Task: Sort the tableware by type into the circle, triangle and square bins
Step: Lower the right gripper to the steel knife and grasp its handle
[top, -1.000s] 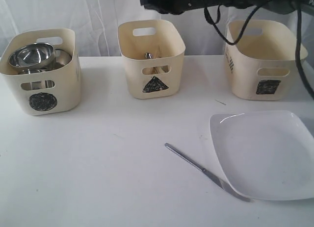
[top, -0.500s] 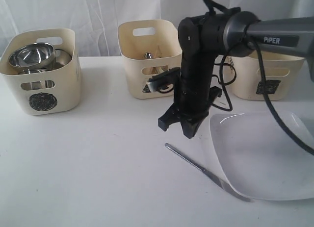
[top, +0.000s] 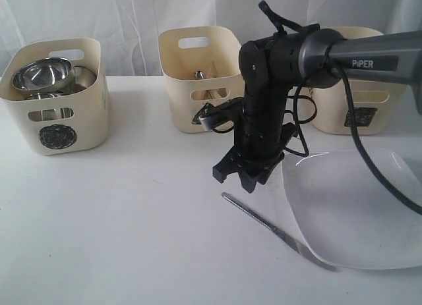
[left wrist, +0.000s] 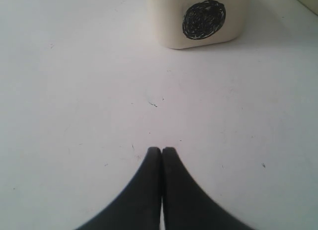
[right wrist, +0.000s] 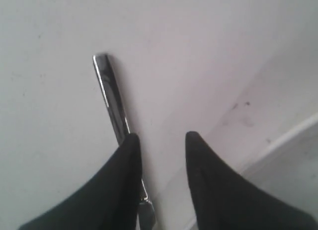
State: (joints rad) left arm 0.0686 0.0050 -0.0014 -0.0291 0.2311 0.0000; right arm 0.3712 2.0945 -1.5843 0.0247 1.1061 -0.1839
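A steel knife [top: 264, 221] lies on the white table, its blade tip tucked under the edge of the large white plate [top: 359, 213]. My right gripper [top: 247, 178] hangs just above the knife's handle end, pointing down, open and holding nothing. In the right wrist view the knife [right wrist: 112, 98] runs beside and under one finger of that gripper [right wrist: 161, 140], not between the two. Steel bowls [top: 43, 74] sit in the circle bin [top: 56, 120]. Cutlery [top: 200, 75] shows in the triangle bin [top: 204, 87]. My left gripper [left wrist: 162, 150] is shut and empty above bare table, facing the circle bin [left wrist: 198, 21].
The square bin [top: 386, 107] stands at the back right, partly hidden behind the right arm. A black cable loops off that arm near the triangle bin. The plate's rim [right wrist: 298, 150] lies close beside the right gripper.
The right arm came down from the top of the view to just over the knife. Its jaws, shut about a second ago, now stand apart. The left gripper has not moved.
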